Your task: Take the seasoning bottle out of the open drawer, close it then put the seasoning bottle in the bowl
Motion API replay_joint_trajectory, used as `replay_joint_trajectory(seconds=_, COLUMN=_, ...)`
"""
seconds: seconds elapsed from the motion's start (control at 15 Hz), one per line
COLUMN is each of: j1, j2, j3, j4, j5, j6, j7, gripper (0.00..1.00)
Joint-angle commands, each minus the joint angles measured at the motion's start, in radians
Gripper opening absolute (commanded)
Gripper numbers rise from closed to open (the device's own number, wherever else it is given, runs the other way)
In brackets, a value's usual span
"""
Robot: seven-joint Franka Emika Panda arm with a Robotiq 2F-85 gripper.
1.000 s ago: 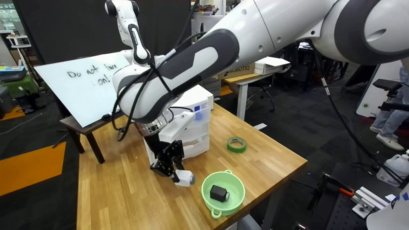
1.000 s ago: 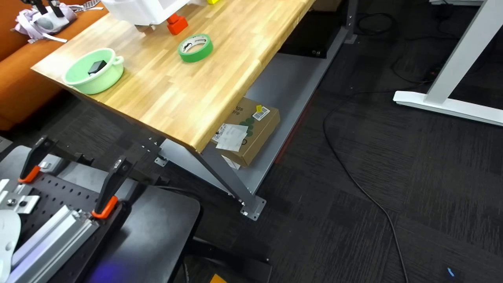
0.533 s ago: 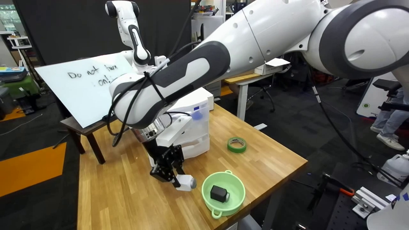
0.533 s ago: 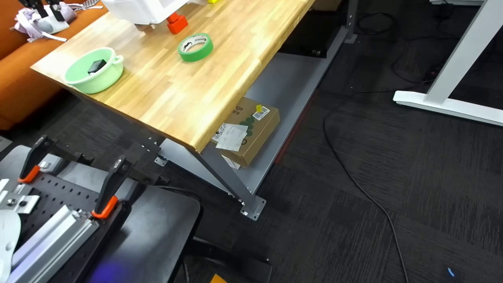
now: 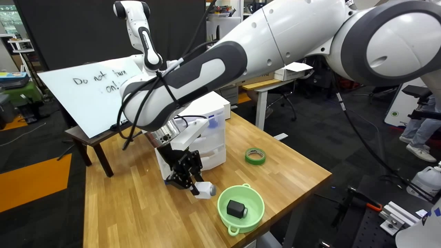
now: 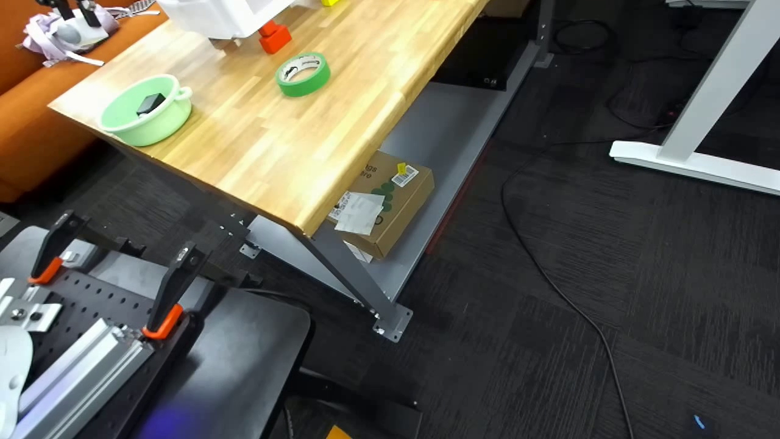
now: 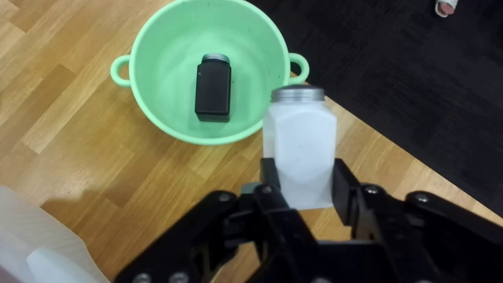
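The white seasoning bottle point(image 7: 305, 149) has a grey cap; my gripper point(image 7: 304, 175) is shut on its lower end. Both exterior views show the bottle point(image 5: 204, 190) point(image 6: 84, 30) tilted in the gripper point(image 5: 197, 184) point(image 6: 79, 21), its cap towards the bowl. The lime-green bowl point(image 7: 251, 67) point(image 5: 253, 203) point(image 6: 152, 129) is just beyond, apart from the bottle, with a black bottle point(image 7: 213, 90) point(image 5: 236, 209) lying inside. Partly behind the gripper stands the white drawer chest point(image 5: 217, 137) point(image 6: 225, 15). I cannot tell whether its middle drawer is open.
A roll of green tape point(image 5: 255, 156) point(image 6: 303, 74) lies near the chest. Red blocks point(image 6: 275, 38) sit at the chest's foot. White plastic point(image 7: 39, 239) fills the wrist view's lower left corner. The table edge point(image 5: 275, 215) runs close beside the bowl.
The gripper and bottle dipped slightly, then rose and shifted a little towards the bowl. The grip on the bottle is unchanged, and the bowl has stayed put.
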Motion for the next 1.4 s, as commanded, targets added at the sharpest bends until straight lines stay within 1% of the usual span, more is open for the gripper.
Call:
replay_joint_trajectory(seconds=0.0, j1=-0.011, j2=0.044, j3=0.005, j4=0.047, j5=0.004, j6=-0.065, j7=-0.03, gripper=0.12)
replay_joint_trajectory(seconds=0.27, j1=-0.01, j2=0.082, j3=0.006, j4=0.073, j5=0.0, j6=-0.1, j7=-0.052, gripper=0.12)
replay_joint_trajectory(seconds=0.67, j1=-0.008, j2=0.168, j3=0.005, j4=0.175, j5=-0.002, j6=-0.221, j7=-0.083, gripper=0.12)
replay_joint_trajectory(seconds=0.87, j1=-0.01, j2=0.173, j3=0.003, j4=0.181, j5=-0.001, j6=-0.234, j7=-0.083, gripper=0.12)
replay_joint_trajectory(seconds=1.33, j1=-0.097, j2=0.027, j3=0.005, j4=-0.019, j5=0.073, j6=-0.1, j7=-0.056, gripper=0.12)
